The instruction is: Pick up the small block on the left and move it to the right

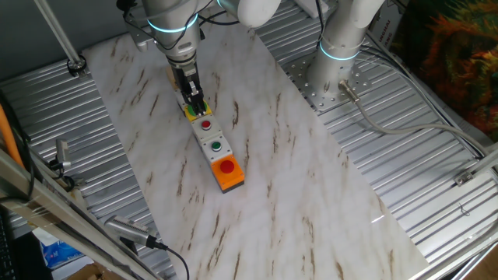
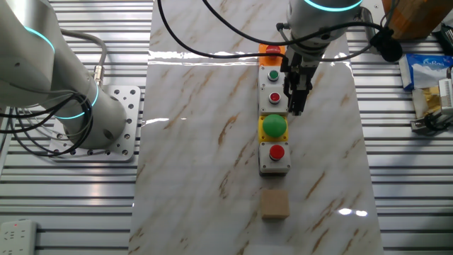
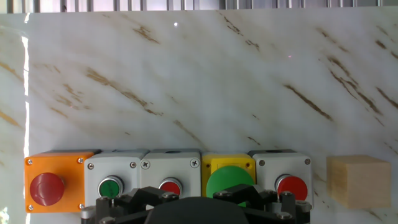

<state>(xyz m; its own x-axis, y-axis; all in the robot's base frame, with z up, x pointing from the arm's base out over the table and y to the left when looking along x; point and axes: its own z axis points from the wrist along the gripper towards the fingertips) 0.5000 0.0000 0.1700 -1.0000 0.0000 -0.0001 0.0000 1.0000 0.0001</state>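
Observation:
The small block (image 2: pixel 274 204) is a plain tan wooden cube on the marble board, at the near end of a row of button boxes. In the hand view it (image 3: pixel 359 181) lies at the far right, just past the last white box. In one fixed view the arm hides part of it. My gripper (image 2: pixel 296 109) hangs above the row, beside the white box with a red button and the yellow box, well short of the block. Its fingers (image 1: pixel 198 103) are wide open and hold nothing. The hand's dark housing (image 3: pixel 193 210) and spread fingers show in the hand view.
The row holds an orange box with a red button (image 2: pixel 271 50), a white box with a green button (image 2: pixel 273 75), a white box with a red button (image 2: pixel 274 98), a yellow box with a big green button (image 2: pixel 274 126) and another white red-button box (image 2: pixel 275 153). A second arm's base (image 2: pixel 85 113) stands beside the board.

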